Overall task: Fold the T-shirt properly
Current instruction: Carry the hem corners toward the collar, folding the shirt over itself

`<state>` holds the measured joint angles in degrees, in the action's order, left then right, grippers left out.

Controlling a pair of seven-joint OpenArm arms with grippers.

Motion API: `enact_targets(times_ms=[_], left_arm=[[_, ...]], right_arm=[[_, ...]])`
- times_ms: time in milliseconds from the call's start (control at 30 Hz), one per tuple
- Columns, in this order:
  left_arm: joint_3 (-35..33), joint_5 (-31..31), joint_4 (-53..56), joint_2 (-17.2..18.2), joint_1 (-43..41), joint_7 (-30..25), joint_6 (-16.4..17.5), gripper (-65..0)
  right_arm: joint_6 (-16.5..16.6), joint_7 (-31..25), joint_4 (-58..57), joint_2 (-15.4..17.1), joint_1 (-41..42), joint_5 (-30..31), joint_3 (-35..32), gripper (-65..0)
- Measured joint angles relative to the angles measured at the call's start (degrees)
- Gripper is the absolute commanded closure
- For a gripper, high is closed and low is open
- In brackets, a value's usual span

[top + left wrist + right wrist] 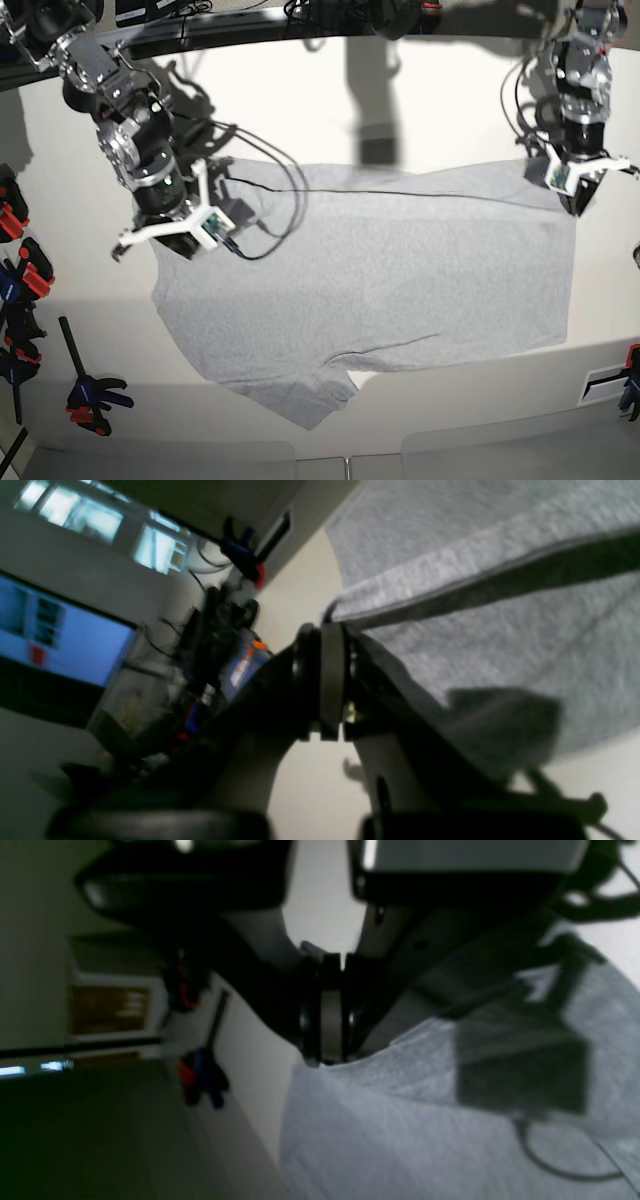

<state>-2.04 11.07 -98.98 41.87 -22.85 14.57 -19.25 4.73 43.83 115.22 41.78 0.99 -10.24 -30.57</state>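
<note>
The light heather-grey T-shirt (380, 270) lies spread, plain side up, on the white table (400, 110); no lettering shows. One sleeve (310, 395) points toward the front edge. My left gripper (577, 207) is shut on the shirt's right edge; in the left wrist view its closed fingers (331, 630) pinch a fold of the cloth (500, 645). My right gripper (165, 243) is shut on the shirt's left edge; in the right wrist view it (325, 1057) meets the fabric (400, 1140) at the tip.
A black cable (270, 230) from the right arm loops over the shirt's upper left. Clamps lie at the left edge (90, 392) and the right edge (630, 385). A lit monitor (60, 635) and clutter stand beyond the table.
</note>
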Motion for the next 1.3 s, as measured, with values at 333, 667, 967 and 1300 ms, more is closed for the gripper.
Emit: enact_targets(times_ms=[333,667,967,1300], left_arm=[[0.0,-6.01,10.45,-0.42,3.37,-9.29,6.73,0.0],[0.0,-12.33,10.78,-0.59,3.54,-12.63,6.93,0.0],[0.0,-12.39,10.78,-1.36,3.63,-11.58,6.91,0.0],[-0.02,-12.39,17.38,-1.57,6.01,-11.65,6.97,0.0]], right_arm=[[1.2,-2.03,-8.59,-9.62,5.66,1.4,-0.04,0.0],[3.37,-3.82,-23.85,-18.84,13.49,1.29,0.02,0.0],[-5.05,0.66,-29.29,-22.01,16.65,0.22,0.02,0.0],[-10.73,6.36,-29.31,-22.1,16.63,-4.11,0.02,0.0]])
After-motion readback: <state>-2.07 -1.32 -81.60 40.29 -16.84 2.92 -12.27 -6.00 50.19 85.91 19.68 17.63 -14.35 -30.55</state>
